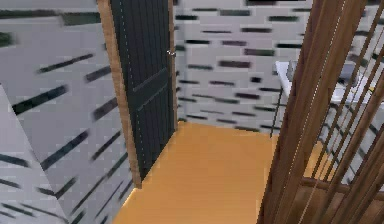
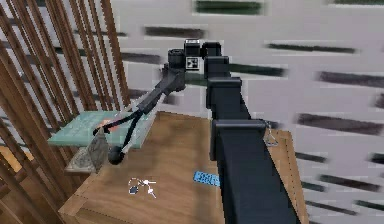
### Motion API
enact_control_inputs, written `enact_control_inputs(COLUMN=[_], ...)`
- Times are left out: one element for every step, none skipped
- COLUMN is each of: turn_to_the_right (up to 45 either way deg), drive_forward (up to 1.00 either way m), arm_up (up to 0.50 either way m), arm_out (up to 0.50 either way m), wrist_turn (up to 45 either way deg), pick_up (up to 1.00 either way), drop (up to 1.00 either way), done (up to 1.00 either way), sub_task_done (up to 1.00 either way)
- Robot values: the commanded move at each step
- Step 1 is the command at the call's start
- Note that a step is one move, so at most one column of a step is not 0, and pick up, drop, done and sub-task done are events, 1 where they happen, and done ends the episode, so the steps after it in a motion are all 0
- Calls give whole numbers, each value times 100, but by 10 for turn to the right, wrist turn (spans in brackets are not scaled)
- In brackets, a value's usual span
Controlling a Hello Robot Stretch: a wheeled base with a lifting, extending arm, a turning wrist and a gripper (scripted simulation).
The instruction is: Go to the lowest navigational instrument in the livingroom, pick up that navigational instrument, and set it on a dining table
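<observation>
**A:** Forward view: what is counted?

**B:** One dark panelled door (image 1: 145, 80), tall and matt, in one brown wooden frame (image 1: 118, 100). White walls with dark horizontal streaks (image 1: 225, 70) stand on either side of it. One smooth orange floor (image 1: 200, 175) lies below. Several brown wooden slats (image 1: 320, 110), straight and narrow, cross the view's right. Behind them is one pale tabletop (image 1: 300, 80).

**A:** And the arm side view?

**B:** One dark square-sectioned arm (image 2: 240, 150) ends at two small white squares with black marks (image 2: 190, 50). The gripper (image 2: 113, 138), dark-bodied with two thin fingers, slants down toward the view's left, above one brown wooden table (image 2: 170, 150). Five small things lie on the table:
- a flat teal rectangular slab (image 2: 80, 130)
- a grey cone-like blob (image 2: 95, 152)
- a small pale thing (image 2: 138, 185)
- a small blue flat thing (image 2: 206, 179)
- a small wire-like triangular thing

More brown slats (image 2: 60, 60) rise at the view's left.

**A:** What does the gripper hold, and where is the navigational instrument?

**B:** The slab and the grey blob lie at or behind the fingers, so whether the gripper holds anything cannot be told. Nor can I tell which of the five things is the instrument.
</observation>
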Motion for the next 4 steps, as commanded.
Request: enact_control_inputs(turn_to_the_right=[0, 90, 0, 120], drive_forward=[0, 0, 95, 0], arm_up=[0, 0, 0, 0], arm_out=[-36, 0, 0, 0], wrist_turn=[0, 0, 0, 0], pick_up=[0, 0, 0, 0], drop=[0, 0, 0, 0], done=[0, 0, 0, 0], sub_task_done=[0, 0, 0, 0])
